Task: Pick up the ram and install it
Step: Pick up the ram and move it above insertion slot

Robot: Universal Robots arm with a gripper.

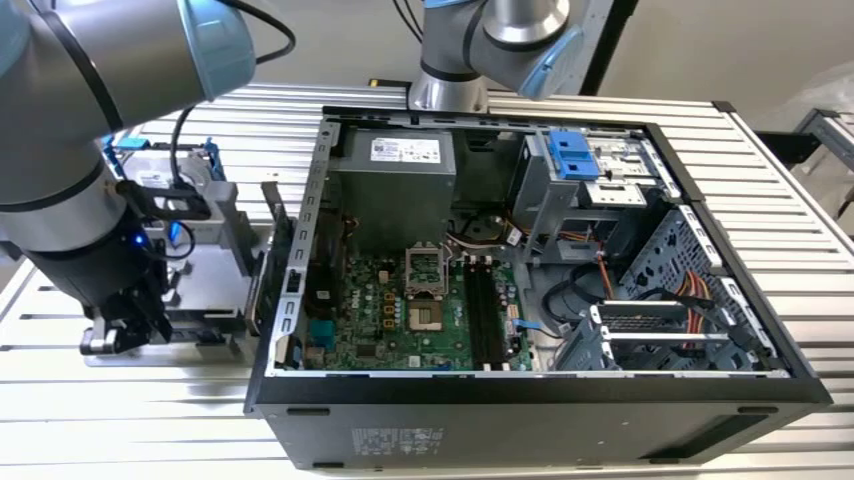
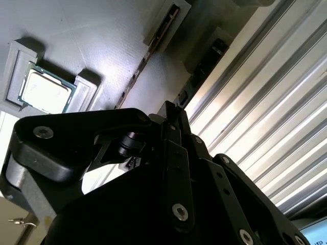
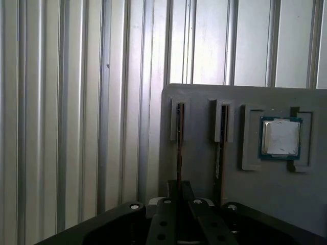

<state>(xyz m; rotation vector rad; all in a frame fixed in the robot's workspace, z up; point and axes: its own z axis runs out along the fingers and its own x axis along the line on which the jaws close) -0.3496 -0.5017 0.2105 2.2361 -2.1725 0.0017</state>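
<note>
One ram (image 3: 180,138), judged light, stiff, fragile, stands edgewise in the tray (image 3: 199,168); best held by its flat sides; gripper (image 3: 180,191) opening cannot be told.

In the exterior view, the ribbed metal table (image 1: 134,430) bears the open computer case (image 1: 534,420) at centre, a grey parts tray (image 1: 214,300) at its nine o'clock, and my arm's base (image 1: 447,95) at twelve o'clock.
</note>
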